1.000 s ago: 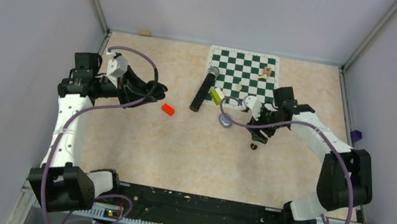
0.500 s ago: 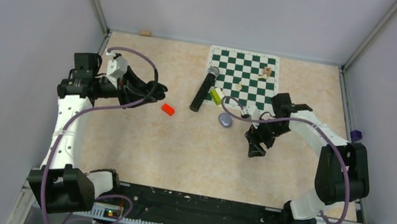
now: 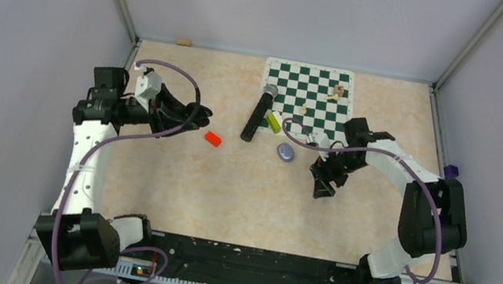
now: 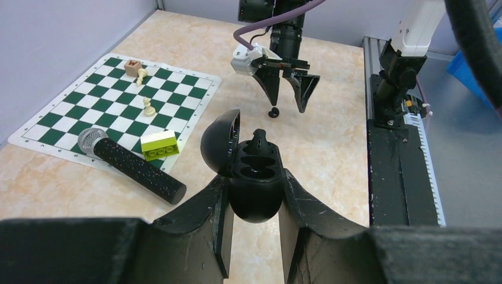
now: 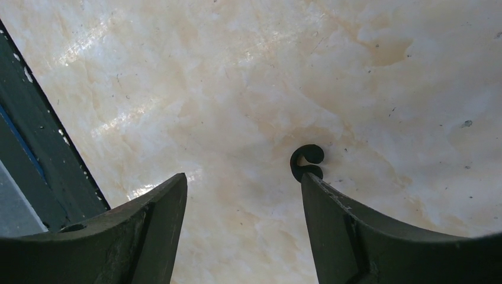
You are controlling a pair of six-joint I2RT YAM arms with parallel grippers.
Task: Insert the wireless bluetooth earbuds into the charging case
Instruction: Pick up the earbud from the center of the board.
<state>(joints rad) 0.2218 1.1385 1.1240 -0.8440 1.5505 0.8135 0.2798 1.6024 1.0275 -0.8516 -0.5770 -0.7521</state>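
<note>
Left gripper [image 4: 254,190] was clamped on the case [image 4: 256,177], a glossy black egg-shaped shell, its matte black fingers [image 4: 214,207] pressed to both sides. The case sat upright above the table, its domed lid [image 4: 221,142] swung open to one side, showing two rounded wells inside; a small black nub stuck up at the back rim, and I couldn't tell what it was. Right gripper [image 5: 243,183] pointed down at a slant with its jaws wide apart, nothing between the wedge-shaped fingers [image 5: 349,231]. One earbud [image 5: 308,161], tiny, glossy black and curled like a hook, lay on the table [image 5: 237,71] right at the inner edge of one finger, touching or nearly so. The tabletop was smooth, beige and marbled, with a slight sheen. Well off to the side lay a mic [image 4: 130,168] with a speckled black handle and a silver mesh head, a lime studded brick [image 4: 160,145] touching it, both at the edge of a flat green-and-white chess mat [image 4: 89,100]. A small red block [image 3: 213,138] sat near the left gripper.
</note>
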